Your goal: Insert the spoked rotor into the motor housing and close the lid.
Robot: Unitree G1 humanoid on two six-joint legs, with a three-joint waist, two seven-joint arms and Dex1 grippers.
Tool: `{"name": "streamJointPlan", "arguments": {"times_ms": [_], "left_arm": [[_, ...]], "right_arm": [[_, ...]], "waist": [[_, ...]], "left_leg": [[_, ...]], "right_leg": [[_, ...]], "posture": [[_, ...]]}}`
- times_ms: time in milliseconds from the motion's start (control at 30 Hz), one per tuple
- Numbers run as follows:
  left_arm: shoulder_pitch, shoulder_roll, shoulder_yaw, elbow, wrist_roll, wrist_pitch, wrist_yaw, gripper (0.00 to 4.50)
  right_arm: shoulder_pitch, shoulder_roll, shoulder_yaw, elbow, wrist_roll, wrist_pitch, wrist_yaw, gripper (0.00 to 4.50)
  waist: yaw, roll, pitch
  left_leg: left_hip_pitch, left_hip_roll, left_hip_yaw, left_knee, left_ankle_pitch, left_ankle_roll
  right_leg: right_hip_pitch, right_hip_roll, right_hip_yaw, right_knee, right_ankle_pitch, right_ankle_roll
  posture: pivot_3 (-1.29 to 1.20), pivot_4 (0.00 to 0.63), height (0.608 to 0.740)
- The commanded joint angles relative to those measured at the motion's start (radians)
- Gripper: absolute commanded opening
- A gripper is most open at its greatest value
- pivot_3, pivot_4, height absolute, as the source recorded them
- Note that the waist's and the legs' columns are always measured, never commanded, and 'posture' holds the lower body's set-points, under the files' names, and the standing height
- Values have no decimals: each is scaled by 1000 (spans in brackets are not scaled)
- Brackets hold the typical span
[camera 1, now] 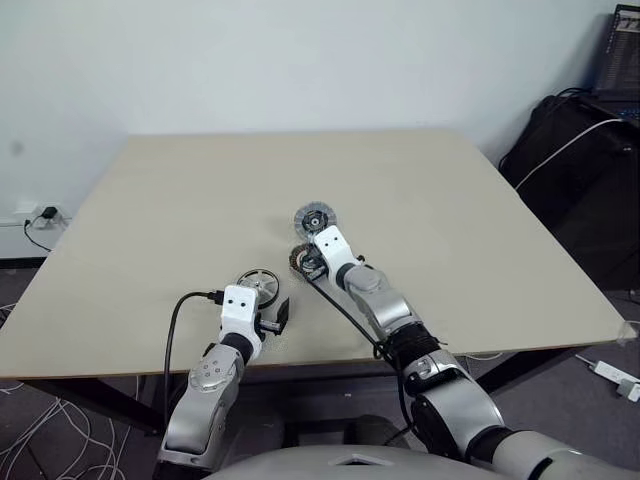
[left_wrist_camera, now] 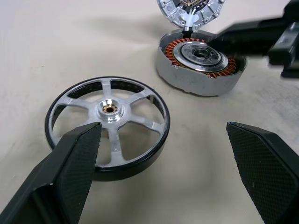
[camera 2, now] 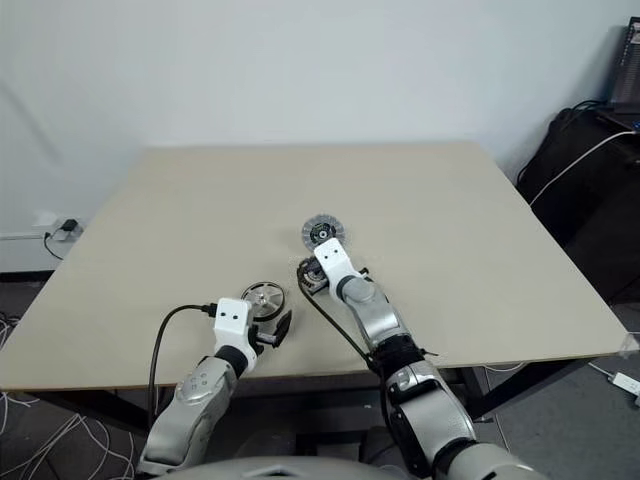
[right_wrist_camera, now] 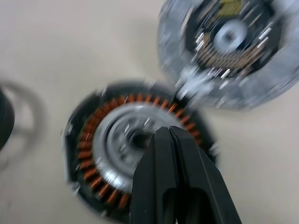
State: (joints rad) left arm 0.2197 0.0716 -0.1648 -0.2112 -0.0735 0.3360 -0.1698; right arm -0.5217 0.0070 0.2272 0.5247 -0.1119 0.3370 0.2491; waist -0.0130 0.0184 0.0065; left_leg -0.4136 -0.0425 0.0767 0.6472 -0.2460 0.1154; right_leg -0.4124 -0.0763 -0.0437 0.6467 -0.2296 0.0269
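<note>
The spoked rotor (left_wrist_camera: 108, 125) lies flat on the table near the front edge, just ahead of my left gripper (left_wrist_camera: 163, 140), which stands open and empty with one finger beside the rotor's rim. The motor housing (left_wrist_camera: 200, 63) sits further in, its copper windings (right_wrist_camera: 88, 154) ringing a pale metal centre. The lid (camera 1: 314, 218) lies ribbed face up right behind the housing, touching its edge. My right gripper (right_wrist_camera: 169, 133) is shut with nothing in it, its tips hovering over the housing's centre.
The beige table (camera 1: 450, 220) is otherwise bare. A black bag (camera 1: 585, 170) and a white cable stand off its right side. Cables and a power strip (camera 1: 612, 375) lie on the floor.
</note>
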Motion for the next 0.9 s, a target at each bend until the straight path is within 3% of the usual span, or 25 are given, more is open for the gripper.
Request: {"name": "streamJointPlan", "arguments": {"times_ms": [33, 467, 567, 733, 900], "left_arm": [[-20, -10, -1, -28, -5, -19, 0, 4500], [-14, -19, 2, -25, -4, -25, 5, 4500], [-15, -20, 2, -23, -4, -26, 5, 4500], [-17, -21, 1, -19, -4, -30, 4, 4500], [-17, -21, 0, -20, -3, -31, 4, 4500]], "right_arm": [[-36, 5, 13, -82, 0, 17, 25, 31], [-31, -44, 110, -119, -60, 166, 87, 31], [-36, -46, 107, -119, -60, 176, 82, 604], [-51, -40, 98, -105, -65, 182, 58, 2176], [-67, -29, 81, -79, -56, 184, 37, 2176]], "waist": [[0, 0, 0], [1, 0, 0], [1, 0, 0], [1, 0, 0], [1, 0, 0]], "left_leg": [[0, 0, 0, 0, 0, 0], [-1, 0, 0, 0, 0, 0], [-1, 0, 0, 0, 0, 0], [-1, 0, 0, 0, 0, 0], [-1, 0, 0, 0, 0, 0]], "right_leg": [[0, 0, 0, 0, 0, 0], [0, -1, -1, -1, -1, -1], [0, -1, -1, -1, -1, -1], [0, -1, 0, -1, -1, -1], [0, -1, -1, -1, -1, -1]], "posture": [[0, 0, 740], [0, 0, 740], [0, 0, 740], [0, 0, 740], [0, 0, 740]]}}
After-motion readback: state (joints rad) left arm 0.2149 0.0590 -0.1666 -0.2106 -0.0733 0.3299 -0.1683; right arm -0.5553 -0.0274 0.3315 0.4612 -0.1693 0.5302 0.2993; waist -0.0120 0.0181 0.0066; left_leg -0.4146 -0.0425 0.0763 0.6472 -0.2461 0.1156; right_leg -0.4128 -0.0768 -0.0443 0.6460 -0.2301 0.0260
